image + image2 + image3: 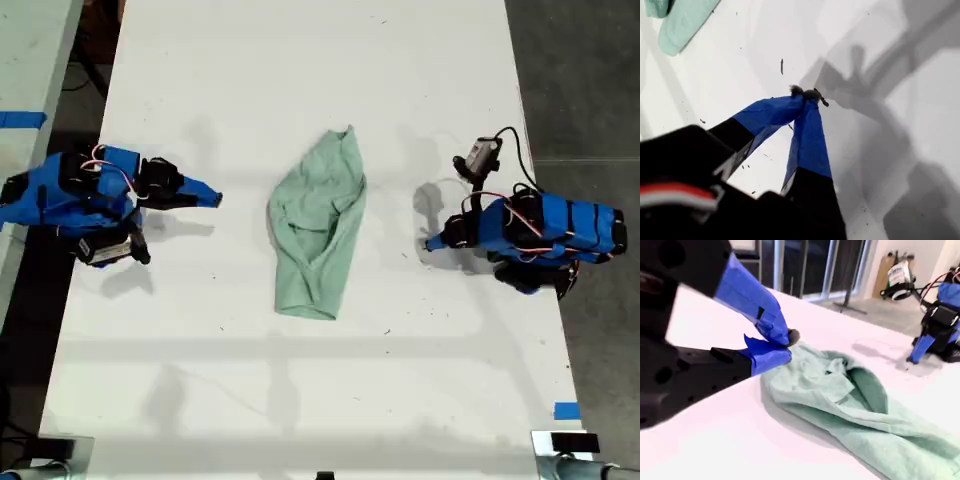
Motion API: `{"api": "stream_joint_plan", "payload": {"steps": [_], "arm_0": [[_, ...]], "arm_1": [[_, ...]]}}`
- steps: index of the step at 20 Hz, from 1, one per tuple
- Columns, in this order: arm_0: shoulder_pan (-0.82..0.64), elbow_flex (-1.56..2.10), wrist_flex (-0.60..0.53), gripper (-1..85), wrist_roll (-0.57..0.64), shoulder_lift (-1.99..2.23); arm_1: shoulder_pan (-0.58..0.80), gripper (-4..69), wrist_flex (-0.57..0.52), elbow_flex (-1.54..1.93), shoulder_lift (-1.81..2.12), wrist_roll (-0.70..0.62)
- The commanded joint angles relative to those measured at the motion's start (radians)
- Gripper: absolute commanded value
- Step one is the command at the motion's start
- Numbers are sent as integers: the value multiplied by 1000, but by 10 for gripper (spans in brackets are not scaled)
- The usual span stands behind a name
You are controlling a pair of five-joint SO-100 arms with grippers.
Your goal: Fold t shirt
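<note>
Both pinched shut on nothing, the first claw [430, 243] at the exterior view's right and the second claw [212, 198] at its left flank the crumpled t shirt [318, 225] lying mid-frame on the tabletop [300, 380], where grabbing bunched layers would likely drag it into a lump rather than fold it.

Bright and even from overhead across the white matte tabletop [300, 60], whites near washed out, no hard glare. Soft grey shadows beside both blue arms and faint doubled ones toward the exterior view's lower edge. Broad overlapping grey shadows in the first wrist view, black gripper housing close to the lens blurred. Second wrist view sharp on the wrinkled pale mint-green fabric t shirt [850, 390], near black housing soft, background slightly hazy.
</note>
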Motion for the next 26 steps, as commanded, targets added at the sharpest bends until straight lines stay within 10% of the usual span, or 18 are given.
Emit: {"api": "stream_joint_plan", "payload": {"steps": [1,4,26], "arm_0": [[-32,221,-95,-3,14,78],[-193,242,92,-3,23,81],[-212,244,103,-3,-23,78]], "arm_1": [[-9,-19,-15,46,12,-11],[-14,-19,-15,46,12,-5],[-15,-19,-17,46,12,3]]}}
